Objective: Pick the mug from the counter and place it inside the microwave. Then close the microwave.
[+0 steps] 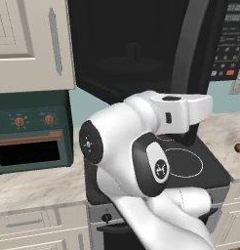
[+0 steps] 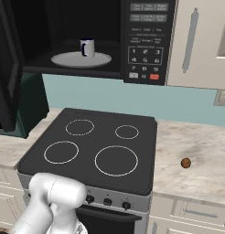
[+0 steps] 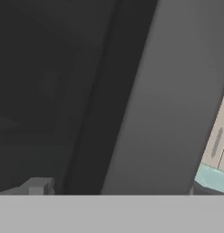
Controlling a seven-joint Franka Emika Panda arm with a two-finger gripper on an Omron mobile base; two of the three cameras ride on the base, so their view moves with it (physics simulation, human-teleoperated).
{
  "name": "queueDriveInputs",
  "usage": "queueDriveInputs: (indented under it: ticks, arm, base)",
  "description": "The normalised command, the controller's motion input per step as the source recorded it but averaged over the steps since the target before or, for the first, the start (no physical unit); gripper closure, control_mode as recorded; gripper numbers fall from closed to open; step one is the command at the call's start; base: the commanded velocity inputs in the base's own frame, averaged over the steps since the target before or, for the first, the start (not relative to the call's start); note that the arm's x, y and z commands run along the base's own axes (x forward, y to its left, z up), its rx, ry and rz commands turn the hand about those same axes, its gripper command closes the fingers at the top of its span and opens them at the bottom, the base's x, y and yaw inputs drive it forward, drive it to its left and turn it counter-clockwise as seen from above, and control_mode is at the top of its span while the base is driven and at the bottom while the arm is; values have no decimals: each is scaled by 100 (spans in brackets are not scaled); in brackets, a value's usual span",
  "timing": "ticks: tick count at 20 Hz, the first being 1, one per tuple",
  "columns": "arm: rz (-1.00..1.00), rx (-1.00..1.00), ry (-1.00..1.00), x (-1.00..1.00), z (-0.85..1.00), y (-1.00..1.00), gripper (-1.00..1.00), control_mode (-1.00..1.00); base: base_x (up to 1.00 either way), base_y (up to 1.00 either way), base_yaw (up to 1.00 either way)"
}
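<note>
The silvery-white mug (image 2: 87, 47) with its dark blue handle stands upright on the round grey turntable plate (image 2: 68, 60) inside the black microwave (image 2: 144, 41). The microwave door (image 2: 7, 68) hangs wide open to the left, and its long grey handle (image 1: 190, 44) slants above my arm. My gripper (image 3: 114, 190) is open and holds nothing. One grey fingertip (image 3: 38, 185) shows low on the left, close against the dark door (image 3: 50, 91). My white hand (image 1: 183, 106) hovers just under the door's lower edge, over the stove.
A black stovetop (image 2: 96, 146) with white ring burners lies below the microwave. A small brown ball (image 2: 185, 162) rests on the beige counter (image 2: 196, 137) to its right. A teal oven (image 1: 29, 132) sits at the left, and cream cabinets (image 2: 201, 41) flank the microwave.
</note>
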Motion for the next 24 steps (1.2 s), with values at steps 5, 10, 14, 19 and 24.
queueDriveInputs:
  ticks: [5,10,14,19,24]
  arm:
    - [0,0,0,34,12,-35,-100,-100]
    - [0,0,0,30,2,-25,-100,-100]
    - [0,0,0,43,0,-24,-100,-100]
    - [0,0,0,44,0,-23,-100,-100]
    - [0,0,0,43,0,-22,-100,-100]
  base:
    - [0,0,0]
    - [0,0,0]
    - [0,0,0]
    - [0,0,0]
    - [0,0,0]
